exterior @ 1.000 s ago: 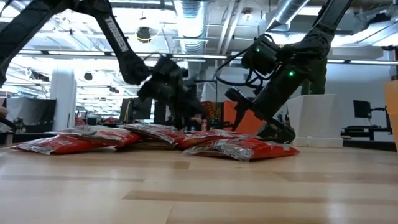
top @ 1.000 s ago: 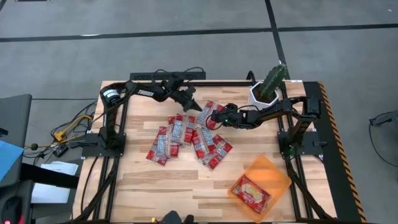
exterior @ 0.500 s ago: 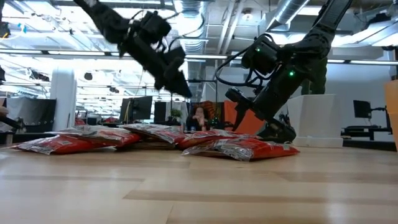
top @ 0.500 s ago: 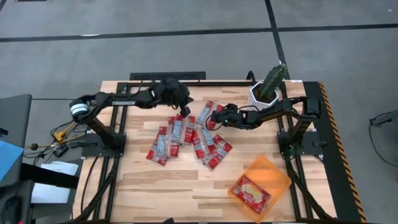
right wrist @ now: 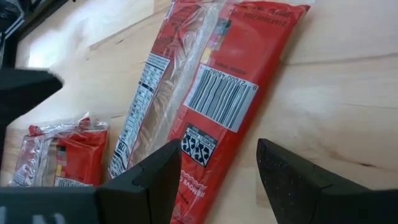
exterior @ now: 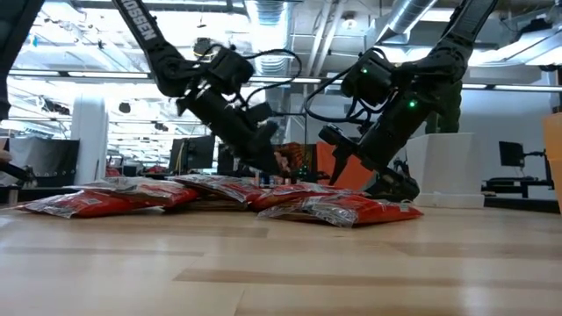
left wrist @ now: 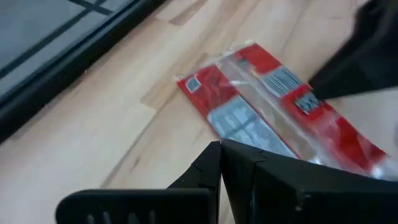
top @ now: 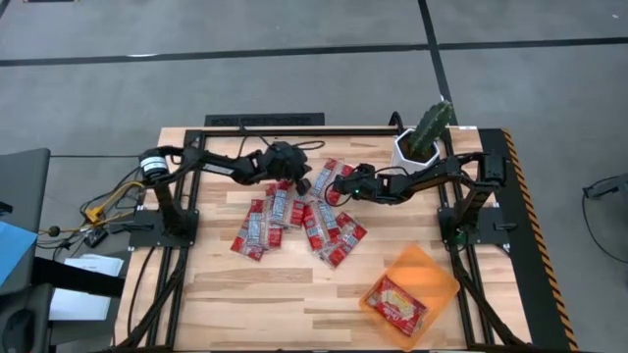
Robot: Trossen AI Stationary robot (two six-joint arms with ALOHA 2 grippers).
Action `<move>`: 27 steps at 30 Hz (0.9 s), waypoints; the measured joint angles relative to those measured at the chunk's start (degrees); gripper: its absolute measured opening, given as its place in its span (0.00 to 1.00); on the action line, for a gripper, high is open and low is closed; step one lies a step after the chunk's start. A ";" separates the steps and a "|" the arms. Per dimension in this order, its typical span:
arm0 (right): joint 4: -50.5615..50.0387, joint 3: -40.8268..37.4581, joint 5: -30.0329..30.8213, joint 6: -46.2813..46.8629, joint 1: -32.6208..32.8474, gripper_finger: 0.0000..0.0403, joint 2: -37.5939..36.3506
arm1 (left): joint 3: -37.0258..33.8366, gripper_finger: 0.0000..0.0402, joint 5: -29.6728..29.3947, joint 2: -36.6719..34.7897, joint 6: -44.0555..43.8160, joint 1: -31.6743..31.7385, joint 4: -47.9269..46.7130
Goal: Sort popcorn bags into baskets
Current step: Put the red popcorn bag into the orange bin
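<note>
**Reaching for the packet by the back edge**

Lying flat at the far end of the pile, one red popcorn packet [right wrist: 205, 93] points its long side straight ahead of the right tool [right wrist: 214, 171], whose fingers are spread wide just above it. The left tool [top: 291, 175], fingers pressed together, is close too. The orange basket [top: 435, 270] sits well apart, at the bench's [top: 245, 284] front-right corner.

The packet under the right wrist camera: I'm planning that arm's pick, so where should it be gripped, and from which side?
Probably across its near short end. The packet lies flat on the wooden table, long and narrow, running away from the open right tool. Come from above with a finger over each long edge.
</note>
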 joint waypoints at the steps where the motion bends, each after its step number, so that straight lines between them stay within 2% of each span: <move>1: 0.04 0.00 0.00 0.02 0.00 0.58 0.00 | 0.51 0.00 -0.74 0.79 0.23 -0.11 -1.15; 5: 0.00 0.00 -0.04 -0.31 0.14 0.58 0.00 | 2.27 0.00 -0.11 4.36 -0.38 -0.13 -2.99; 10: 0.04 0.00 -0.28 -0.48 0.81 0.58 0.00 | 3.81 0.00 6.88 6.78 -1.78 -0.76 -4.58; 15: 0.04 0.00 -0.21 -0.48 1.44 0.58 0.00 | 4.12 0.00 10.97 6.77 -2.24 -2.63 -4.39; 21: 0.69 -0.01 -0.17 -1.08 1.14 0.58 0.00 | 4.89 0.00 17.24 10.95 -5.24 -4.32 -2.86; 27: 1.91 -0.04 -1.33 -2.88 -0.06 0.58 0.36 | 5.68 0.00 18.10 11.57 -4.89 -4.81 -4.21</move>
